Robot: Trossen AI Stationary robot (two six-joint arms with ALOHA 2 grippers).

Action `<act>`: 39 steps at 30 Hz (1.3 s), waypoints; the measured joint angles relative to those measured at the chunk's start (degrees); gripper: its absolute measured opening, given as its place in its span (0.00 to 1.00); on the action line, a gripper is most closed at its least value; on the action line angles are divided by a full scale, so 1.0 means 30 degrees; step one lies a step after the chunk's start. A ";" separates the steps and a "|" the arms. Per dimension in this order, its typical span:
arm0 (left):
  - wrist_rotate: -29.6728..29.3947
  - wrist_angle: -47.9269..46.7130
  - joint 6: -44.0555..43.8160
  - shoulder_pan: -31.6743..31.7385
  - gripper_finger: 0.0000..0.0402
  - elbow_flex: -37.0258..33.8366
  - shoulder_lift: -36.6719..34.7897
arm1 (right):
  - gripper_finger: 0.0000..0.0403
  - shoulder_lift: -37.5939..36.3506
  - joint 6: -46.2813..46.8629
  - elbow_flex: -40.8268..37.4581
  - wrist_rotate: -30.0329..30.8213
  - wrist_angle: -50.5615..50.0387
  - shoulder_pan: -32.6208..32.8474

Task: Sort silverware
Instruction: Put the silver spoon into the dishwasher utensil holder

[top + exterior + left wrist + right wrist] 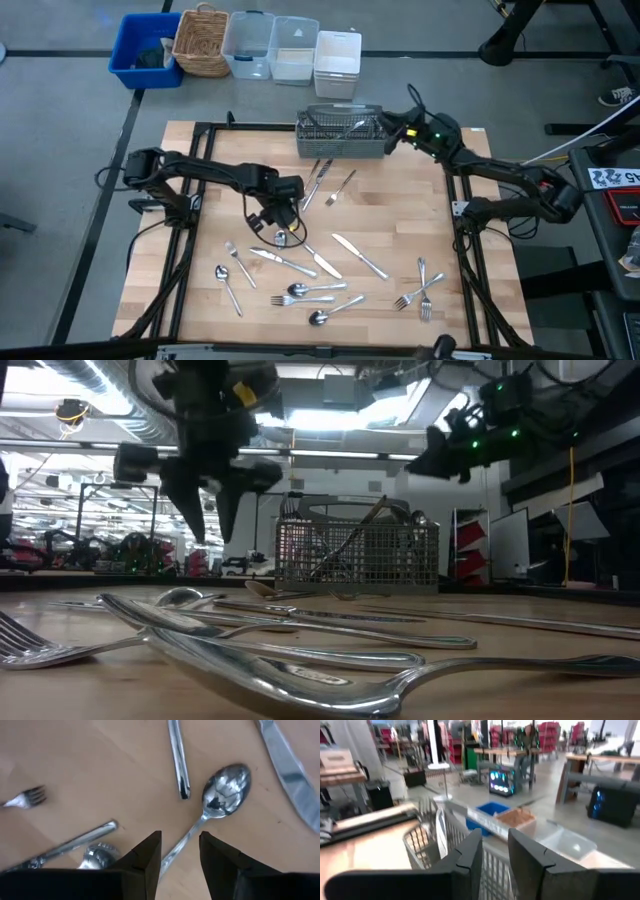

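Silverware lies scattered over the wooden table [200, 150]: spoons [300, 291], knives [346, 251] and forks [425, 292] toward the near side, and a few pieces [320, 180] in front of the grey wire-mesh basket [340, 137] at the far edge, which holds more pieces. My left gripper [280, 222] is open and hangs above a spoon [227, 795]. Its fingers [150, 852] stand on either side of the spoon's handle, clear of it in the low view [208, 510]. My right gripper [392, 133] is open and empty, above the basket's right end [425, 845].
Beyond the table's far edge stand a blue bin [145, 50], a wicker basket [203, 40], two clear bins [272, 48] and a white bin [337, 60]. A knife [287, 770], a handle [178, 760] and a fork [27, 797] lie close around the spoon.
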 joint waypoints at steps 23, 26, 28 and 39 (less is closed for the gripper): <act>-0.0813 0.0405 0.4888 0.0012 0.18 0.0087 0.4197 | 0.23 -0.3452 0.0725 0.0000 -0.0236 -0.0116 0.0000; -0.0878 0.0415 0.4853 0.0011 0.09 0.0087 0.4223 | 0.23 -0.3452 0.0740 0.0000 -0.0236 -0.0191 0.0000; -0.0872 0.0441 0.4691 -0.0004 0.03 0.0080 0.4226 | 0.23 -0.3452 0.0740 0.0000 -0.0236 -0.0189 0.0000; -0.0759 0.0386 0.1910 -0.0007 0.01 0.0002 0.3905 | 0.23 -0.3452 0.0674 0.0000 -0.0236 -0.0182 -0.0007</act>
